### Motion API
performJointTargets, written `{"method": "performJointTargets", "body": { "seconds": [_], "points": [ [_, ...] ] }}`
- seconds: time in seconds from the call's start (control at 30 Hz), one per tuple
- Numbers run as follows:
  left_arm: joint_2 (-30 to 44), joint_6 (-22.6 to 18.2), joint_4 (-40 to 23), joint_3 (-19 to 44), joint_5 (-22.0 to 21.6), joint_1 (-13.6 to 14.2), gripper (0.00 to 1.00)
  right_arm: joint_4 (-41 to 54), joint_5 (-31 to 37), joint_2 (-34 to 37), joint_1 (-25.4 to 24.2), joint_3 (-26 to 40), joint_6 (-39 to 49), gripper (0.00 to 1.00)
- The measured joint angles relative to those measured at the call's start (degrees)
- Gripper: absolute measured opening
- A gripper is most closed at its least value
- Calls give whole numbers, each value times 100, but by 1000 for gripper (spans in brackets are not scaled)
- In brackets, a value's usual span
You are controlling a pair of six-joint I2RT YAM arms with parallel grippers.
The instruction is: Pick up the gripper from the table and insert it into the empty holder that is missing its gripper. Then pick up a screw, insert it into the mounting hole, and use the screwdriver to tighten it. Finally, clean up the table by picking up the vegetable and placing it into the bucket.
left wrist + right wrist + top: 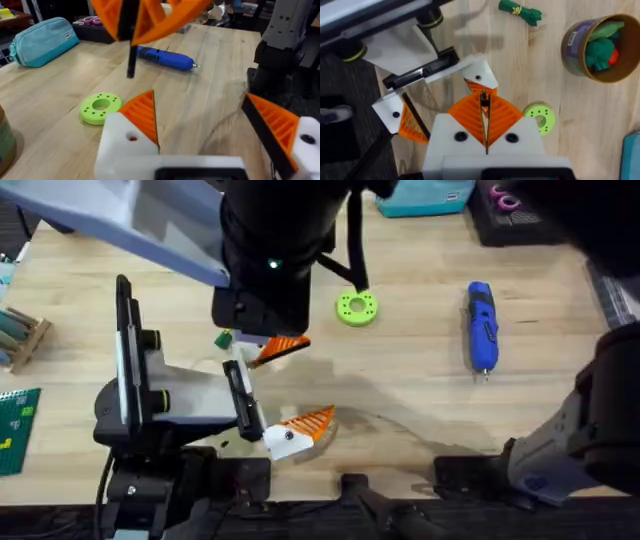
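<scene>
Right tool (485, 131): closed, pads pinching a thin black strip (484, 102) directly over the holder (479, 76).
Left tool (210, 135): open, nothing held.
Gripper (479, 94): touching the holder; seating cannot be told.
Risk: wedge tipping out on release if only partly seated.
Risk: mounting hole left misaligned, blocking the screw.

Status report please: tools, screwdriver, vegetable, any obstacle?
Left tool open. Right tool shut on thin black piece. Screwdriver lying free on table; vegetable outside bucket. Green disc nearby.
</scene>
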State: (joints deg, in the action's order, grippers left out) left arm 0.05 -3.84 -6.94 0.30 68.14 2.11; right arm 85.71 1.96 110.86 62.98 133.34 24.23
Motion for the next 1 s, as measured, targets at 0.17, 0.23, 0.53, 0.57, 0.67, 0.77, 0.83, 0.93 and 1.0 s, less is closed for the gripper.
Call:
{"method": "performJointTargets", "body": {
  "seconds": [0.17,0.23,0.53,0.57,0.67,0.77,0.83,0.93,1.0],
  "points": [
    [-1,1,0,0,-1,0,982,3,-1,26,0,0,9,5],
    [-1,0,0,0,-1,0,982,4,-1,78,0,0,9,5],
    [-1,0,0,0,-2,0,982,5,-1,261,0,-75,9,5],
    [-1,0,0,0,-1,0,982,7,-2,261,0,-96,9,5],
    [-1,2,0,0,0,0,982,2,-3,261,0,-149,6,5],
    [0,0,0,0,0,0,982,-30,-4,261,0,-268,2,5],
    [-1,0,0,0,0,0,982,-57,-4,261,0,-321,0,5],
    [-1,0,0,0,0,0,982,-92,-4,261,0,-341,-2,5],
    [-1,0,0,0,0,0,982,-92,-4,261,0,-343,-6,5]
  ]
}}
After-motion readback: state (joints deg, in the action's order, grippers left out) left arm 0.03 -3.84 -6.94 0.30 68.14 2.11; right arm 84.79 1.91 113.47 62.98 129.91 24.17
